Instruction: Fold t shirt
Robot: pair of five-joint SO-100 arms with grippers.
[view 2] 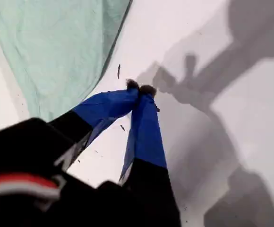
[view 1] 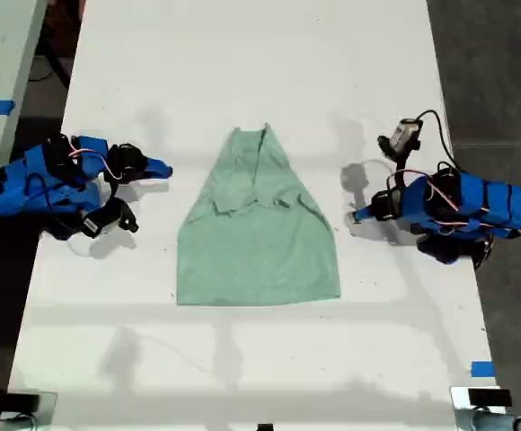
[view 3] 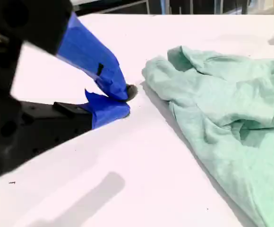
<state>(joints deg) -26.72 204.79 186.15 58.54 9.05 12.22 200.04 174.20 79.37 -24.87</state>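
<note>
The t shirt [view 1: 259,229] lies flat mid-table [view 1: 242,72], sleeves folded in. My first gripper [view 2: 140,88], fingers together, and my second gripper [view 3: 126,100], seemingly closed, flank it at about three and nine o'clock in the exterior view.

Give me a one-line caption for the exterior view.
Green t shirt lies on a white table between two blue arms.

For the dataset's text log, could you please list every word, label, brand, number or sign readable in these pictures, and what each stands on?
None can be read in any view.
Pale mint-green fabric t shirt: no print or readable tag.
Blue-taped arms, my first gripper and my second gripper: no lettering.
White table: bare; its blue tape piece is blank.
</note>
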